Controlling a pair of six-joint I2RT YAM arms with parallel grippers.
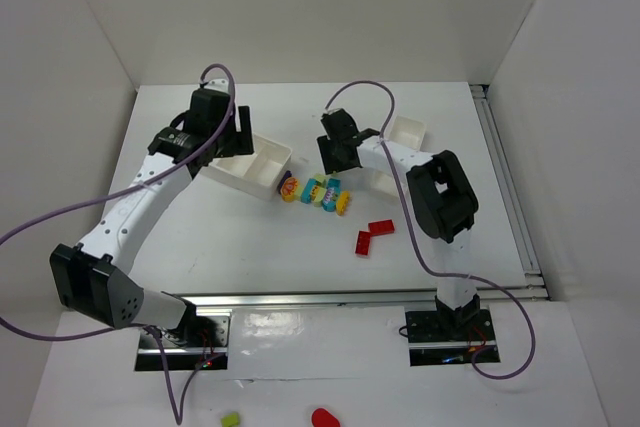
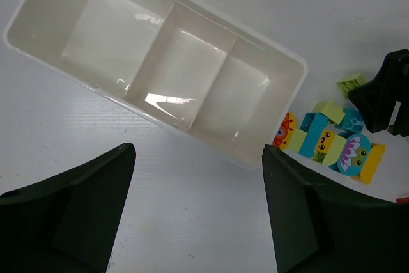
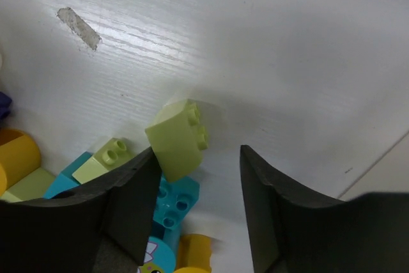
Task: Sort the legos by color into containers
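Observation:
A wide white tray (image 1: pixel 262 169) with three empty compartments (image 2: pixel 185 75) sits left of centre. A narrower white tray (image 1: pixel 408 131) sits at the back right. A pile of legos (image 1: pixel 318 192) in lime, cyan, yellow and orange lies between them, also in the left wrist view (image 2: pixel 332 140). Two red bricks (image 1: pixel 381 228) (image 1: pixel 364 242) lie nearer the front. My left gripper (image 1: pixel 228 135) (image 2: pixel 198 150) is open and empty, over the table beside the wide tray. My right gripper (image 1: pixel 338 152) (image 3: pixel 198 151) is open over the pile's far edge. A tilted lime brick (image 3: pixel 179 135) leans against its left finger (image 3: pixel 128 202).
A cyan brick (image 3: pixel 176 199), a second lime brick (image 3: pixel 108 156) and yellow pieces (image 3: pixel 16 155) lie under the right gripper. A grey scuff (image 3: pixel 78 28) marks the table. A lime piece (image 1: pixel 230 418) and a red piece (image 1: pixel 325 417) lie off the table, in front of the arm bases.

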